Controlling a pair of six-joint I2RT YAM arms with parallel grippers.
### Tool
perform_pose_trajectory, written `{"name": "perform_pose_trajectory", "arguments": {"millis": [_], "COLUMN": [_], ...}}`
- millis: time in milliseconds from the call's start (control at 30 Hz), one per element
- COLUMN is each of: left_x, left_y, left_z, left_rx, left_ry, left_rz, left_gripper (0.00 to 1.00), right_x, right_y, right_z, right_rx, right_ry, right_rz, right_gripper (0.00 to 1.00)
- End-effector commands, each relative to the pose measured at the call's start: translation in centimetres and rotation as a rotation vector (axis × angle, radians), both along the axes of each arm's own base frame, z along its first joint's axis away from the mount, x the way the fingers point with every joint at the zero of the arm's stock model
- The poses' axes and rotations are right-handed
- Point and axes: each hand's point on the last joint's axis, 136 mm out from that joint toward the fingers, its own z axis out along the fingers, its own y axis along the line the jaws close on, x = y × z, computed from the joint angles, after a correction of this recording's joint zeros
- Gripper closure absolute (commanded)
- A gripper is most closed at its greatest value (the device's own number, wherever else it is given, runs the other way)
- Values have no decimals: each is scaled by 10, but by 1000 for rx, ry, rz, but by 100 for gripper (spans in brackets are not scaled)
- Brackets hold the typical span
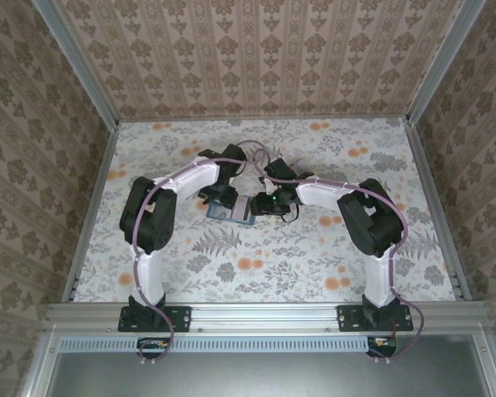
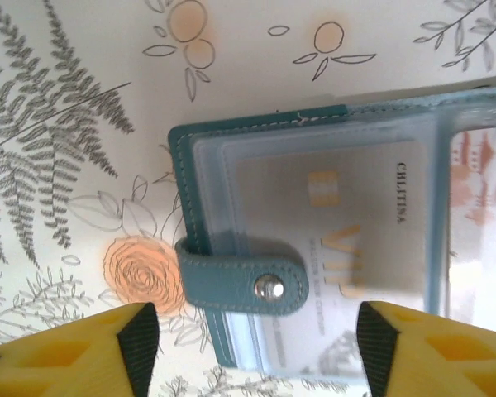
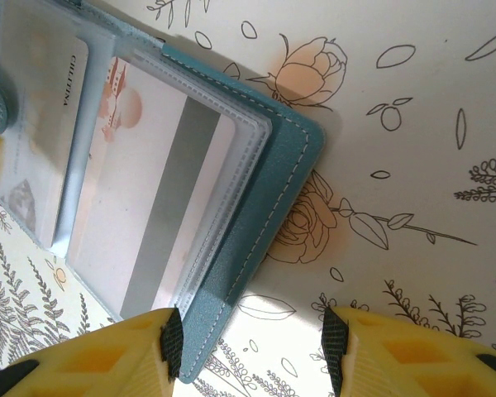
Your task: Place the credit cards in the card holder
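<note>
- Yellow fingertips (image 2: 136, 343) of the left gripper (image 2: 256, 343) stand spread along the bottom of the left wrist view, pinching nothing; the snap strap (image 2: 244, 285) lies between and beyond them
- Right gripper (image 3: 254, 347) is likewise spread at the bottom of its view; the card holder (image 3: 269, 198) has its lower corner just beside the pad at lower left, and I cannot tell whether they touch
- Card holder lies open and flat on the floral table cover (image 1: 314, 256), at the centre of the top view, between the two wrists; a pale VIP card (image 2: 347, 231) and a grey-striped card (image 3: 161, 215) sit inside its clear sleeves (image 3: 252, 132)
- Risk: neither tool holds the holder, so a sideways or closing move by that lower-left pad would likely shove the cover across the cloth rather than grip it
- Risk: the strap is folded over the sleeves, so a descending finger could snag it and drag the whole holder, or it could block a sleeve mouth
- Risk: the sleeves look slack, so tilting the holder may let a card slide out
- Risk: both wrists crowd one spot, so one may knock the other
</note>
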Motion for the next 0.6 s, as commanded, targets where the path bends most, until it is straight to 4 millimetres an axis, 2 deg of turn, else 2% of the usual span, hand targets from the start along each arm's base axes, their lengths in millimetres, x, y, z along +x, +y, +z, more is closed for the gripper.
{"name": "perform_pose_trajectory", "arguments": {"millis": [0,100,333,567], "left_x": [-5,-7,-20,-35], "left_y": [1,4,2,14], "left_z": [19,14,6,1], "left_rx": [-174,-344,-436,-274], "left_ry": [51,130,135,236], "left_rz": [122,361,773,1113], "left_gripper": [31,36,35,35], "right_x": [-9,-10,-10,-10], "right_y": [4,3,6,8], "right_z": [-19,-21,-21,-20], "right_rx": [14,12,27,40], "right_ry": [49,52,51,46], "right_rz": [8,8,11,28], "right_gripper": [49,49,49,49]}}
